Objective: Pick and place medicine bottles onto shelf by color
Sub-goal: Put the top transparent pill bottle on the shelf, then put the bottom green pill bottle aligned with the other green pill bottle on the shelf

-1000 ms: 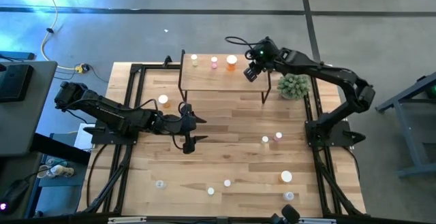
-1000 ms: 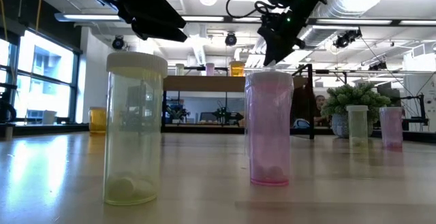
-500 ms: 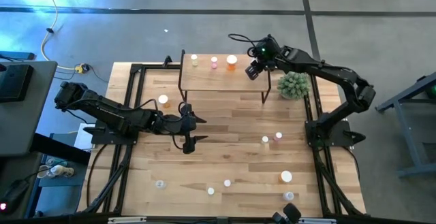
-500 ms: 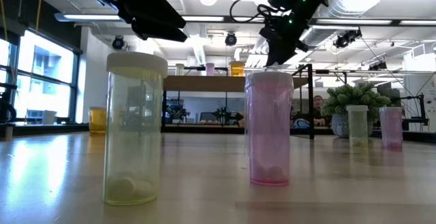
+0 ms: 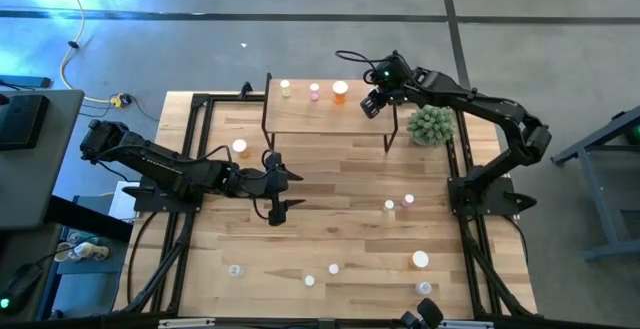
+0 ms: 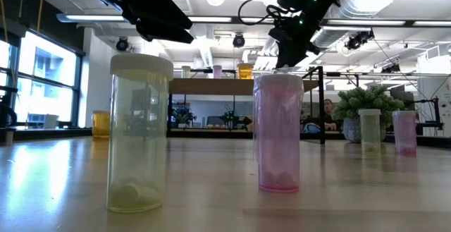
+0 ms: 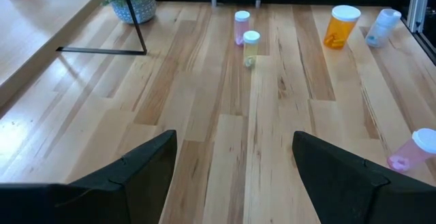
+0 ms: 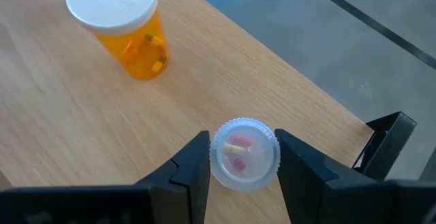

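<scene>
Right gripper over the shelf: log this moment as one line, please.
right gripper: shut on clear bottle, above shelf end | orange bottle: on shelf | left gripper: open, over table, empty

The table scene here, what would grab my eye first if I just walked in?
Probably the right gripper, poised over the shelf at the table's far side, its fingers closed on a small clear bottle with pills inside, beside an orange bottle already standing there. Next, the left gripper waits open over the middle of the table. Up close in the low view, a yellowish bottle and a pink one loom large.
</scene>
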`<action>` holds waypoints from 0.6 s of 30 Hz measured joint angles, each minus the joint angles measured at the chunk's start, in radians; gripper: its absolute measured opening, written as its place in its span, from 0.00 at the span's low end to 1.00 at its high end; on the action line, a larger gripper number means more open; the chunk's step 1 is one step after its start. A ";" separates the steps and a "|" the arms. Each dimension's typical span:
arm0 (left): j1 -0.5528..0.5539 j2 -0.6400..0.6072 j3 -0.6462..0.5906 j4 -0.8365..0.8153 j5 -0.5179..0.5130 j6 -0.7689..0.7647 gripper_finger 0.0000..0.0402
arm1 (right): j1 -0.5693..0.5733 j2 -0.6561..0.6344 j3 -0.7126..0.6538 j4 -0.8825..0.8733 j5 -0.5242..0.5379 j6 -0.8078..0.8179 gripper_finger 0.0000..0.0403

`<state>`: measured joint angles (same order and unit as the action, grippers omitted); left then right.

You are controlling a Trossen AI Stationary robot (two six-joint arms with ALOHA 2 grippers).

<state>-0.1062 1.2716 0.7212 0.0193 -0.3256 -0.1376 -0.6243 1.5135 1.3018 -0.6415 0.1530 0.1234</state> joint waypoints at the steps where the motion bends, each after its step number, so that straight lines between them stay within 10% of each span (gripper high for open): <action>1: 0.000 0.000 0.000 0.000 0.000 0.001 0.70 | 0.000 0.000 0.000 0.000 0.000 -0.001 0.33; 18: 0.000 0.000 0.000 0.000 0.000 0.002 0.70 | 0.000 0.000 0.000 0.075 0.012 -0.039 0.47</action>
<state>-0.1065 1.2719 0.7212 0.0193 -0.3256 -0.1352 -0.6239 1.5135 1.3014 -0.5666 0.1646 0.0844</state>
